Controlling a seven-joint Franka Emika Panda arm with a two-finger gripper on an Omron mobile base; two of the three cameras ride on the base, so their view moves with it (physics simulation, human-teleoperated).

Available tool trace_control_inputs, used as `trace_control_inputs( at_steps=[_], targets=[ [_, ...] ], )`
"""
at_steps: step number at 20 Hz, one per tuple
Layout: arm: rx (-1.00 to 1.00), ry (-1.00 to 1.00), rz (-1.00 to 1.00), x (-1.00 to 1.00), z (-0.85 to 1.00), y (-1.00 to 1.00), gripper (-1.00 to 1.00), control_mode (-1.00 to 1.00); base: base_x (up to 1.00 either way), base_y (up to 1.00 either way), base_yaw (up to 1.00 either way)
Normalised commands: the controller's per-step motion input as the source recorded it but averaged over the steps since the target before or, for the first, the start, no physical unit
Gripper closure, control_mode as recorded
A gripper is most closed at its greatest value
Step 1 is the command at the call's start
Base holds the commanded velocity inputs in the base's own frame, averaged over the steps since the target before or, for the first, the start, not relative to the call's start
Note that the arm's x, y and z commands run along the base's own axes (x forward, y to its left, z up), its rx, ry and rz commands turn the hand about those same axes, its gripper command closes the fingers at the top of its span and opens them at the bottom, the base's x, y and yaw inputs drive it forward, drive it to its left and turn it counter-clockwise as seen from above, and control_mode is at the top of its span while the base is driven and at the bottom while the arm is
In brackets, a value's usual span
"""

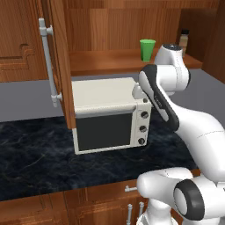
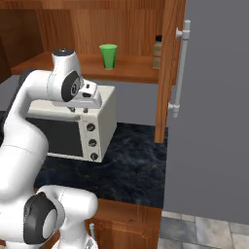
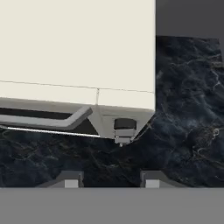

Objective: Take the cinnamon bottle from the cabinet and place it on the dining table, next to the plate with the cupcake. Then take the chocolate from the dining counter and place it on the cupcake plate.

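The hand [image 2: 78, 111], spread open and holding nothing, hangs above the microwave [image 1: 107, 114]. The cinnamon bottle [image 1: 184, 40] stands on the cabinet [image 1: 110, 26] shelf (probably near the back), right of the green cup [image 1: 147, 49]. Stay open, rise, approach level, skirting the cup.

Place: a rendered home kitchen.
Appliance: a cream microwave [image 1: 110, 114] with dial knobs stands on the worktop [image 1: 35, 154].
Worktop: black marbled stone over wooden drawer fronts.
Storage: an open reddish-brown wall cabinet [image 1: 59, 61] with a grey bar handle.
Shelf: a green cup [image 2: 108, 56] stands inside.
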Motion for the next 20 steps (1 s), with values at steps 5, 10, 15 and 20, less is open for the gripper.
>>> trace_control_inputs(
  at_steps=[5,10,15,20],
  targets=[
    [-0.09,-0.35,0.0,-0.2,-0.01,0.01,-1.0,-1.0,0.0,0.0,0.0],
    [-0.24,-0.81,-0.16,-0.28,0.22,-0.04,-1.0,-1.0,0.0,0.0,0.0],
    [-0.05,-0.36,-0.35,-0.13,0.45,-0.16,-1.0,-1.0,0.0,0.0,0.0],
    [0.13,-0.02,-0.38,-0.07,0.52,-0.39,-1.0,-1.0,0.0,0.0,0.0]
  ],
)
